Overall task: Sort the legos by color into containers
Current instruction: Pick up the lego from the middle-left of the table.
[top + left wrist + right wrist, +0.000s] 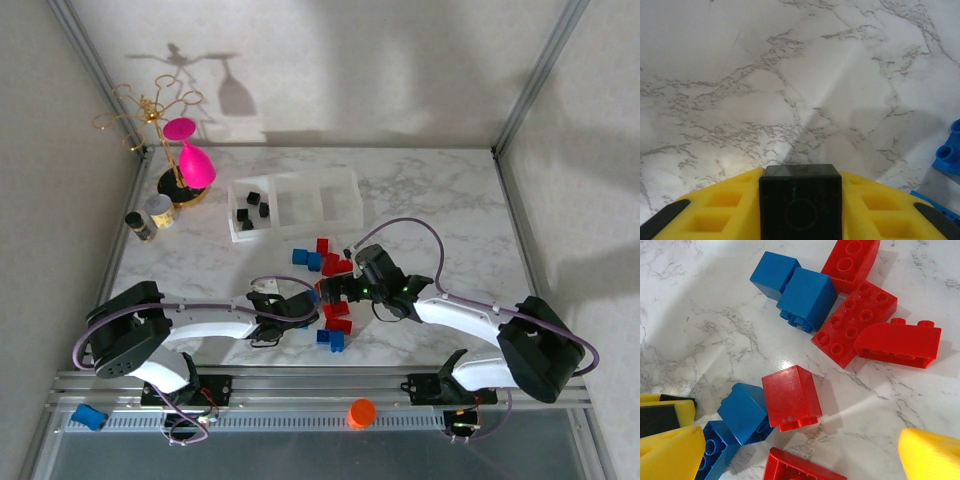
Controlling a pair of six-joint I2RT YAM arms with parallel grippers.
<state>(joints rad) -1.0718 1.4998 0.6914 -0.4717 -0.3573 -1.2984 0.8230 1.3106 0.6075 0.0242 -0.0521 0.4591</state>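
The three joined clear containers (340, 190) stand at the back of the table; the left bin holds several black legos (252, 210). Red and blue legos (328, 262) lie scattered in the middle of the table. My left gripper (307, 304) is shut on a black lego (800, 202), held between its yellow fingers (725, 207) just above the marble. My right gripper (800, 460) is open over the pile, its fingers (927, 455) spread either side of a red lego (790, 396) lying on its side. Blue legos (807, 297) and red ones (855, 322) lie beyond it.
A pink wine glass (195, 162) on a gold stand and two small jars (150, 218) stand at the back left. An orange cap (361, 412) and a flat blue piece (88, 416) rest on the front rail. A blue lego (949, 155) lies right of my left gripper.
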